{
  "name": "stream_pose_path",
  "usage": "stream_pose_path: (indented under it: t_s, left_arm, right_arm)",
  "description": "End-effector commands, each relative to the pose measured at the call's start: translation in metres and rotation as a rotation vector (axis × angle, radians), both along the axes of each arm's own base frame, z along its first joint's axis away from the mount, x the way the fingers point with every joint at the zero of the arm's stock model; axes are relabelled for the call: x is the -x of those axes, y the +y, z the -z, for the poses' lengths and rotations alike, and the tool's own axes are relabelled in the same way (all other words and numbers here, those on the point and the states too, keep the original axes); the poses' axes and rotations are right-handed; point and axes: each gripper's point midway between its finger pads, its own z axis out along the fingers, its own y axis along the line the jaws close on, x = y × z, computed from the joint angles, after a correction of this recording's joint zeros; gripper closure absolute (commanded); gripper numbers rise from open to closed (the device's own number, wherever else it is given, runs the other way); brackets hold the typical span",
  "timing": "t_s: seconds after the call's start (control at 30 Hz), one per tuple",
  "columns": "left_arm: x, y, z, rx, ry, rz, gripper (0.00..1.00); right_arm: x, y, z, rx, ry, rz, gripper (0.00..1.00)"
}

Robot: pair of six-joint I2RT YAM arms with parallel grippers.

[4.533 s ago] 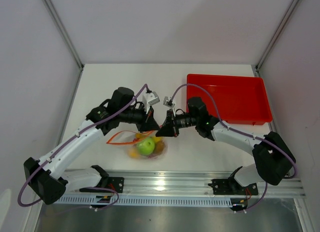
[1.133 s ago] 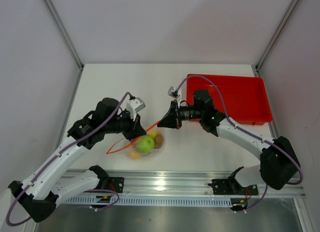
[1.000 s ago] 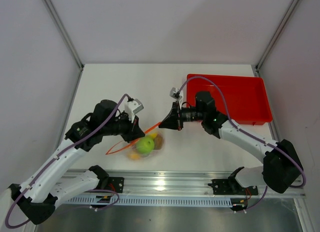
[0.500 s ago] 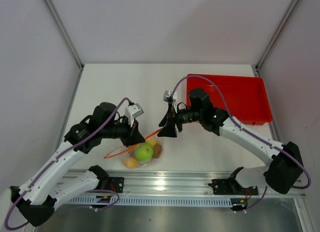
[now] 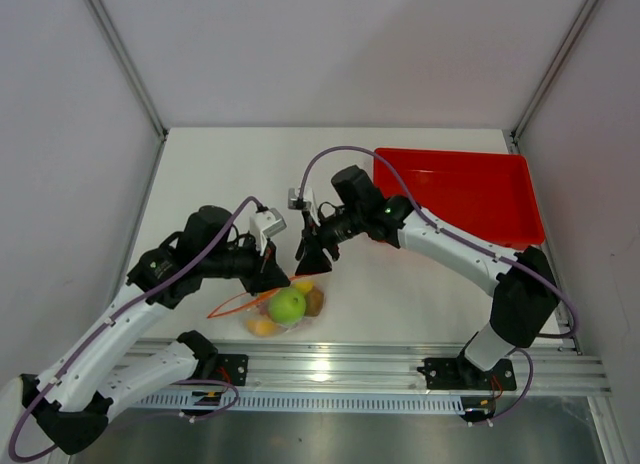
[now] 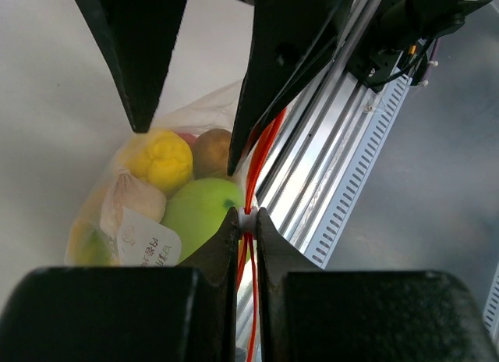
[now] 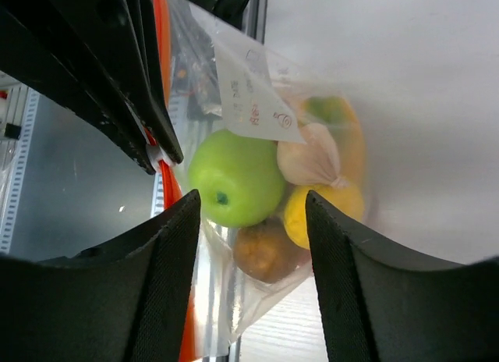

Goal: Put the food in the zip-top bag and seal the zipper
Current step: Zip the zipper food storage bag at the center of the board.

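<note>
Fruit fills the zip-top bag [image 5: 285, 309]: a green apple [image 5: 287, 305] on top, a yellow fruit [image 6: 160, 160] and a brown kiwi [image 6: 210, 152] packed beside it, all seen through crinkled clear plastic. The bag sits at about 6 o'clock on the table [image 5: 400, 304], close to the near edge; whether its bottom rests on the surface or hangs, I cannot tell. Its orange-red zipper [image 6: 253, 260] runs out toward 8 o'clock, and my left gripper [image 6: 247, 218] is clamped tight on that strip, jaws pressed together around it. My right gripper [image 5: 312, 259] hovers just above the bag at its 12 o'clock side, jaws spread apart and holding nothing, the apple showing between them in the wrist view. The table is plain matte white. A red tray [image 5: 470, 194] lies at 2 o'clock, well apart from the bag. An aluminium rail [image 5: 400, 359] carrying my two bases runs along the 6 o'clock edge. Pale grey wall panels [image 5: 330, 54] close in the other three sides, with slim metal posts [image 5: 125, 59] at the far corners.
</note>
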Motion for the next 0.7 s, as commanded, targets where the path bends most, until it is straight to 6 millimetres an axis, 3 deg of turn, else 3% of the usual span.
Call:
stream_pose_path:
  t_s: [0.0,0.23,0.47,0.67]
  left_arm:
    - [0.002,-0.001,-0.007,0.021,-0.035,0.019,0.99]
    - [0.002,-0.001,-0.004,0.012,-0.032,0.023,0.99]
    - [0.001,-0.002,-0.001,0.009,-0.026,0.022,1.0]
    - [0.0,-0.002,0.002,0.006,-0.02,0.021,1.0]
  right_arm:
    - [0.015,0.002,-0.011,-0.026,-0.006,-0.083,0.44]
    - [0.02,-0.001,-0.009,-0.033,0.004,-0.077,0.49]
    - [-0.003,0.004,-0.026,-0.058,-0.064,0.079,0.39]
    - [0.005,0.004,-0.046,-0.106,-0.07,0.047,0.39]
